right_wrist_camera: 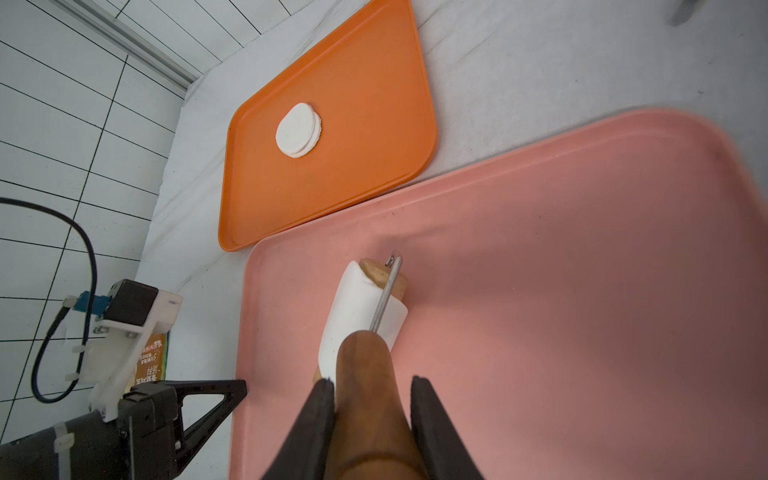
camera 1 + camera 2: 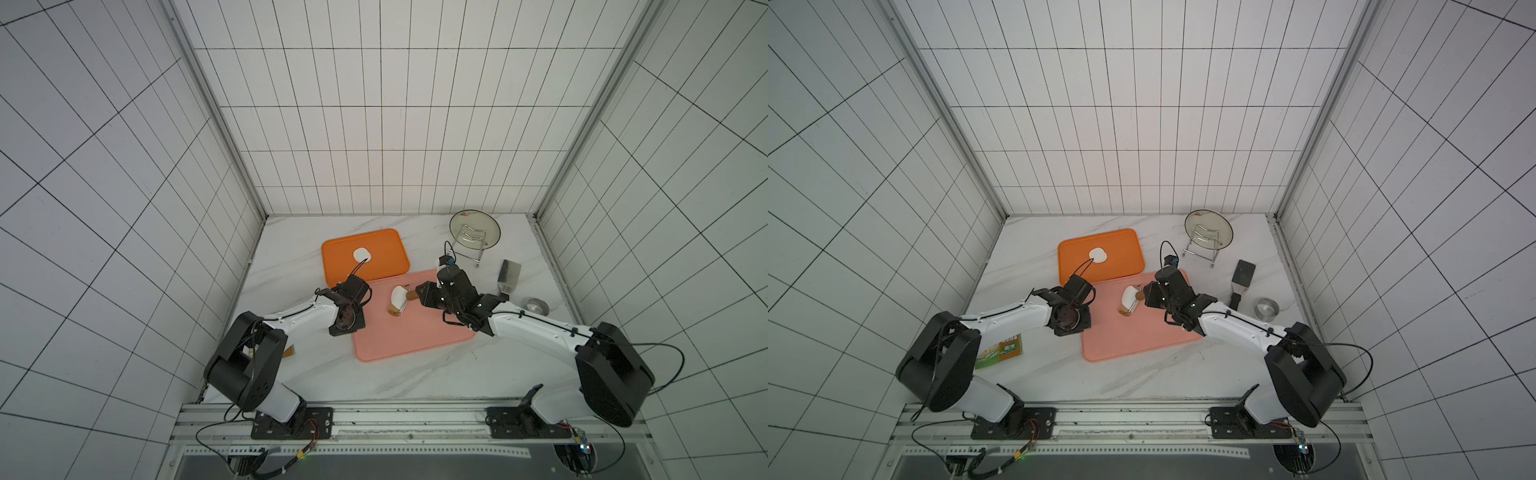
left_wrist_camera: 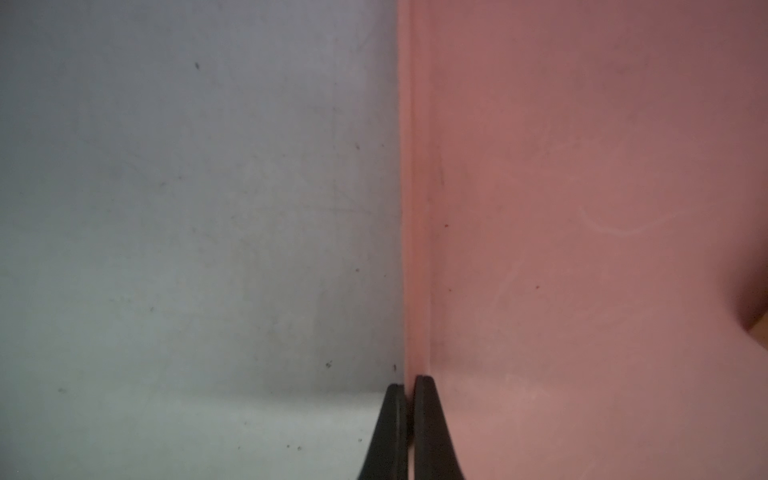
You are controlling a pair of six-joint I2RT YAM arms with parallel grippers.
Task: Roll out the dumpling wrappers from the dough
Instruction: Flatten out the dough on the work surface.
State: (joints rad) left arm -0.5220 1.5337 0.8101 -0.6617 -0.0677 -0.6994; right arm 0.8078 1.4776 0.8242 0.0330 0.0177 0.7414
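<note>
Right gripper clamps roller, dough wrapped round it; left gripper pinches pink tray rim. Some wrappers on orange tray; rolling unfinished.

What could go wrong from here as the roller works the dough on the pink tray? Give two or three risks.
1. The dough is wrapped round the roller, not flat on the pink tray; more rolling may wind or tear it.
2. The right pincer grips the roller only by its handle, so pressing down could twist it.
3. The wrappers lie stacked on the orange tray and may stick together.
</note>
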